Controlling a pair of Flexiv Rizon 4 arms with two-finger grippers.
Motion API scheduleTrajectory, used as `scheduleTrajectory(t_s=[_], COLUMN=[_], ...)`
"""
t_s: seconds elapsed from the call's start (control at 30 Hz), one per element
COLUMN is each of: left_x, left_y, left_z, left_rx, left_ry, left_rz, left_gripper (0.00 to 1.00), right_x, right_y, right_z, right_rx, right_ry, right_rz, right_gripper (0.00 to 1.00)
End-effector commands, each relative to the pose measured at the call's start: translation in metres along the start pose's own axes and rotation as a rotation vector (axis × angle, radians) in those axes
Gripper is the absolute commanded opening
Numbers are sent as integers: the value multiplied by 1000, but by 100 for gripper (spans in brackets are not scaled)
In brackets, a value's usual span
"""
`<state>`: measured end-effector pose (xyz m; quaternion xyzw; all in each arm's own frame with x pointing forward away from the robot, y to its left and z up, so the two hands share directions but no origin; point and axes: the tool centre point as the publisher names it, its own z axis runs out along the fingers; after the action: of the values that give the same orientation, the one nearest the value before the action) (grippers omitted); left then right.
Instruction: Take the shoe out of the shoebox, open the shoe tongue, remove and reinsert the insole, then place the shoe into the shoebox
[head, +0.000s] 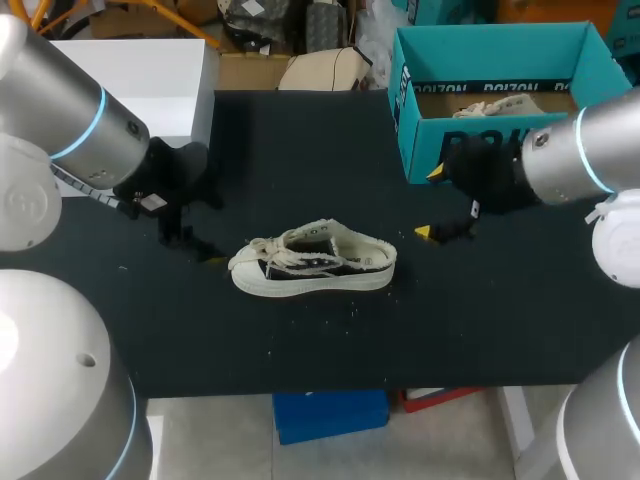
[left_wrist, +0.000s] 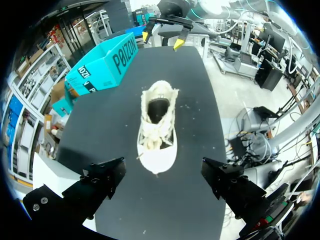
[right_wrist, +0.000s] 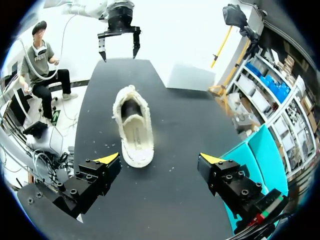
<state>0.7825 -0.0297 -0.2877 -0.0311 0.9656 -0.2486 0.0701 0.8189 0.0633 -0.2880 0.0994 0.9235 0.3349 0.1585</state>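
A cream and black low shoe (head: 312, 263) lies on its sole in the middle of the black table, toe toward my left arm, with its laces loose. The teal shoebox (head: 415, 140) stands open at the back right, with something pale (head: 497, 106) inside it. My left gripper (head: 198, 215) hovers open just off the shoe's toe (left_wrist: 157, 160), nothing between its fingers (left_wrist: 102, 180). Off the heel (right_wrist: 136, 155), my right gripper (head: 430, 203) also stands open and holds nothing. In the right wrist view the shoe (right_wrist: 133, 125) lies ahead of my right gripper (right_wrist: 160, 160), and the left gripper (right_wrist: 118, 42) is beyond it.
Small pale crumbs are scattered on the black tabletop (head: 480, 320) around the shoe. The shoebox (right_wrist: 257, 150) stands close beside my right gripper. In the left wrist view the shoebox (left_wrist: 102, 62) lies off to one side of the shoe (left_wrist: 157, 125).
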Motion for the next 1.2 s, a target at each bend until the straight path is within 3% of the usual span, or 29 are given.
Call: scheduleTrajectory(t_s=[0.03,0.2,0.47,0.83,1.2], left_x=[1,1,1,1,1], left_y=[1,1,1,1,1], left_z=[2,2,2,2,2], left_rx=[2,2,2,2,2], left_ry=[-3,-3,-3,-3,-3], left_rz=[2,2,2,2,2], left_gripper=[100,100,100,100,100], right_x=[2,12,6,12,26], right_y=[-3,-16,-20,-25,-24], right_z=[-2,5,20,65,99], right_rx=[-31,-163,-279,-214,-240], right_ry=[-1,140,202,211,234], right_rz=[-1,-57,-155,-118,-89], right_gripper=[100,100,100,100,100])
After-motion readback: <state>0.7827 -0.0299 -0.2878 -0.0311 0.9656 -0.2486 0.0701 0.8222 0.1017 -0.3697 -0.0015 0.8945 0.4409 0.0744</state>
